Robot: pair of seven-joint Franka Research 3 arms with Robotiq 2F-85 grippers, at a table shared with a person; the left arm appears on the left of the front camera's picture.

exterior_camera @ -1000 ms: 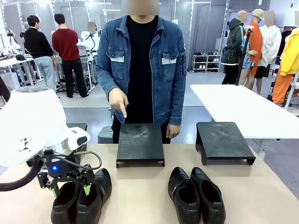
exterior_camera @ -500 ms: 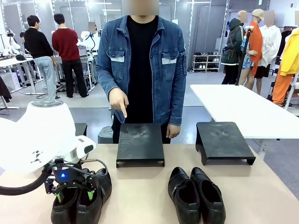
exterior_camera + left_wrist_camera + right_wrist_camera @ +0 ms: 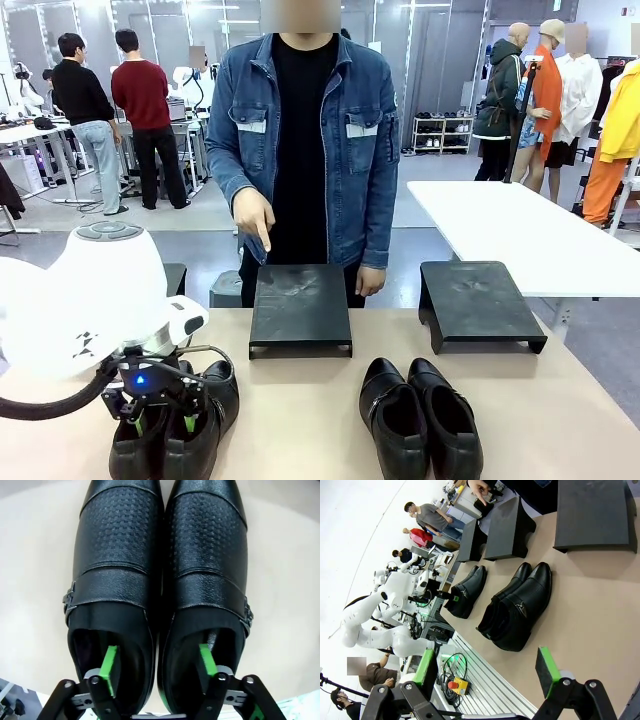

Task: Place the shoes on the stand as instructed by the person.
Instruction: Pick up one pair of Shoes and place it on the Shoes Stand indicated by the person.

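The left gripper hangs straight down, in front of the middle stand and to its left, over the left pair of shoes. In the left wrist view this gripper has one finger lowered into each shoe's opening, so the pair has both inner walls between the pads. The jaws stand partly apart. A strip of dark lining shows between each pad and those walls, so no firm grip shows. The two shoes lie touching side by side, toes toward the left stand, with a band of bare table between the toes and the stand's front edge.

The left stand sits at the table's far edge. The person stands behind the middle stand, and one hand points a finger down at its back edge. The other hand hangs by that stand's back right corner.

The right pair of shoes lies in front of the middle stand and to its right. A wide stretch of bare table separates the two pairs. In the right wrist view this pair has its heels near the table's near edge. The right stand is beside the middle stand, with a gap of table between them.

The right gripper hovers wide apart above the table, with nothing between its fingers.
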